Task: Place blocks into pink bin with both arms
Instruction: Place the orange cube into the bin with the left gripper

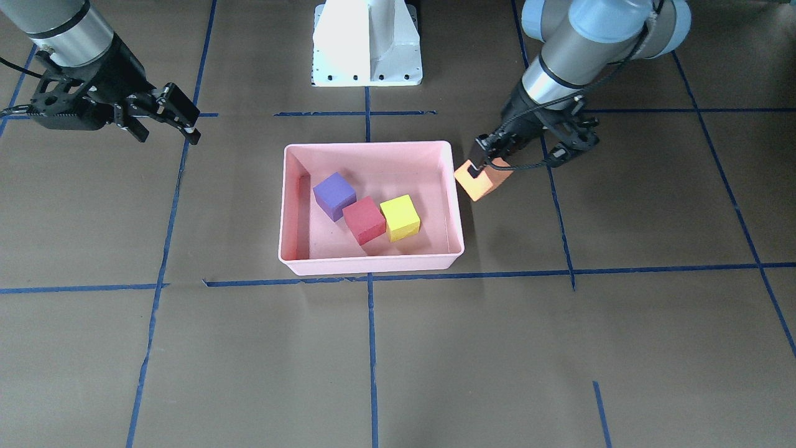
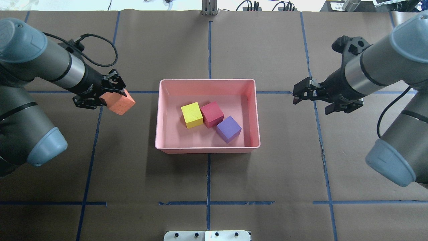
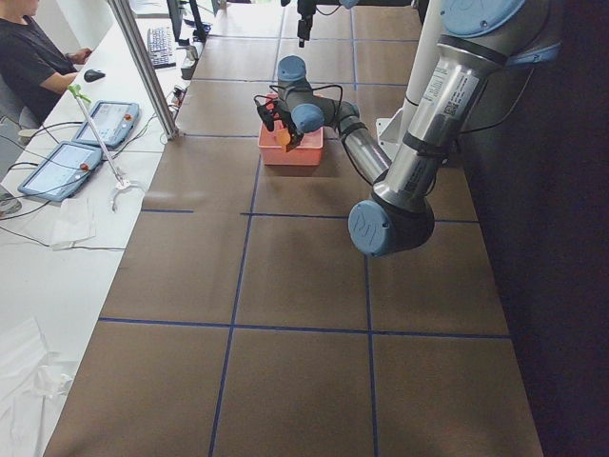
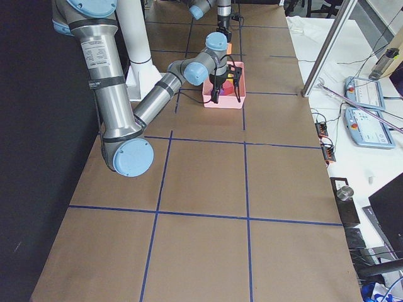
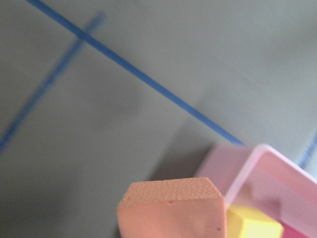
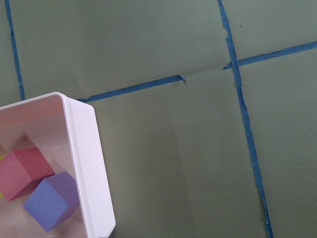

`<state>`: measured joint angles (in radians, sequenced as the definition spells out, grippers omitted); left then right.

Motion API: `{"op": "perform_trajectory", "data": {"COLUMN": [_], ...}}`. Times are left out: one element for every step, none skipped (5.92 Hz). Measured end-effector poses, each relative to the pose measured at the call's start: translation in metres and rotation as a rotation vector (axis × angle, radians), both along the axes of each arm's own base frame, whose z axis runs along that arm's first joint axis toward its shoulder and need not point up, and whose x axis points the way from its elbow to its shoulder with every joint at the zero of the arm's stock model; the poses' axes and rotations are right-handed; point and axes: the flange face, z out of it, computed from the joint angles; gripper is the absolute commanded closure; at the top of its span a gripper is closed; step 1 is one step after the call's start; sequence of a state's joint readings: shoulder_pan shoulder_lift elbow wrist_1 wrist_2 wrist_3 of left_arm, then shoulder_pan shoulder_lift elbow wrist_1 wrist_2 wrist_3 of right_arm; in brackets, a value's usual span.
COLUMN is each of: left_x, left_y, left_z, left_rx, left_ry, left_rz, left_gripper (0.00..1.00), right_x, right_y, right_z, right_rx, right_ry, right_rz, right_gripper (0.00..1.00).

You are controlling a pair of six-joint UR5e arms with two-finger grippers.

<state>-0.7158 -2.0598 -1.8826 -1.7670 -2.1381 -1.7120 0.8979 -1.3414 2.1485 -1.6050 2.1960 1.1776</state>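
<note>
The pink bin stands at the table's middle and holds the yellow-green block, the red block and the purple block. My left gripper is shut on the orange block and holds it tilted above the table, just outside the bin's left wall. In the front-facing view the orange block hangs beside the bin's rim. The left wrist view shows the orange block close up. My right gripper is open and empty, off the bin's right side.
The white pedestal base stands behind the bin. Blue tape lines cross the brown table cover. A person sits beyond the table's far edge by two tablets.
</note>
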Motion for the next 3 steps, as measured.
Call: {"op": "perform_trajectory", "data": {"left_x": [0.029, 0.043, 0.047], "left_y": [0.015, 0.022, 0.024], "left_z": [-0.011, -0.015, -0.019], "left_rx": [0.008, 0.014, 0.026], "left_ry": [0.011, 0.016, 0.024], "left_rz": [0.049, 0.073, 0.077], "left_gripper": [0.01, 0.0, 0.0], "right_x": [0.006, 0.008, 0.01], "right_y": [-0.001, -0.001, 0.0], "right_z": [0.005, 0.008, 0.011], "right_rx": [0.004, 0.004, 0.004], "right_ry": [0.002, 0.004, 0.006], "right_rz": [-0.007, -0.009, -0.01], "right_gripper": [0.0, 0.0, 0.0]}}
